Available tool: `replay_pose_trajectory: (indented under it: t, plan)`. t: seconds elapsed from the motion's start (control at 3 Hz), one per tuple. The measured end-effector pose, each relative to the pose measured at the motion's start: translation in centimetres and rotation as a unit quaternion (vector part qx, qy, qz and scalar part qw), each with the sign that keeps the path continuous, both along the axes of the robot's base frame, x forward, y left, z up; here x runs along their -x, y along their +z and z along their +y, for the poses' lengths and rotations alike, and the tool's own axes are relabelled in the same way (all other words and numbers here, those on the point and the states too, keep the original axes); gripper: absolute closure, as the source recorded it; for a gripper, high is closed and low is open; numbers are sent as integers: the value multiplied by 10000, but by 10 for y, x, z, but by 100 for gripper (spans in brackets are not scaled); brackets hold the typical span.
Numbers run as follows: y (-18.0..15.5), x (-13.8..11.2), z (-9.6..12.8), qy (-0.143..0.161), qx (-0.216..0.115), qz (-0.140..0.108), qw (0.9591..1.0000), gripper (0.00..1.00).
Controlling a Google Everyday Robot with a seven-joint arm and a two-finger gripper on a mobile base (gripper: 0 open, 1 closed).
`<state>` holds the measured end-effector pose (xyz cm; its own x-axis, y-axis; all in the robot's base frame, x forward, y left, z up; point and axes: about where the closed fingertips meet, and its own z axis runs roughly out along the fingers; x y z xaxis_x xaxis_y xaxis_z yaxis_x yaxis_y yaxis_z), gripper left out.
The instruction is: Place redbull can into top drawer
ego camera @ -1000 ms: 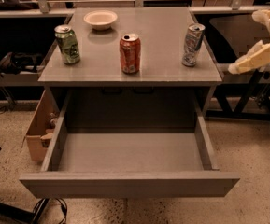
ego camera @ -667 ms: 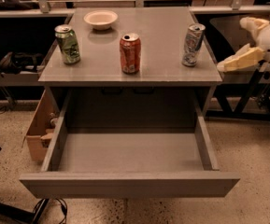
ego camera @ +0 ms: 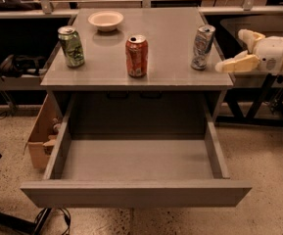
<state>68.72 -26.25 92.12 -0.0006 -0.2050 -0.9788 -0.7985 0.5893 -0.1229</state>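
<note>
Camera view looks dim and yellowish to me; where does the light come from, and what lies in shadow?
In the camera view, warm light falls from above: the grey cabinet top has a soft sheen; the slim silver-and-blue redbull can and the cream gripper, off the cabinet to the can's right, are lit; the back of the wide grey top drawer lies in shadow.

The tool (ego camera: 237,50), fingers apart, hangs near the redbull can (ego camera: 201,47) upright on the worktop (ego camera: 170,62); the top drawer (ego camera: 136,194) stands pulled out below

Upright redbull can (ego camera: 201,47) near end effector (ego camera: 231,50); drawer (ego camera: 136,194) open.
</note>
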Motion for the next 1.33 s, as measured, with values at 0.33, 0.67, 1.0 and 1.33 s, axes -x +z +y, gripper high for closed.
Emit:
replay_pose_trajectory:
  t: [0.33,0.67,1.0,1.33]
  plan:
    - [-2,-20,7,51,-224,-3,9997,0]
    - [7,-38,20,126,-121,50,9998,0]
    - [7,-53,36,207,-57,171,9996,0]
    - [-8,-66,57,349,-259,215,9988,3]
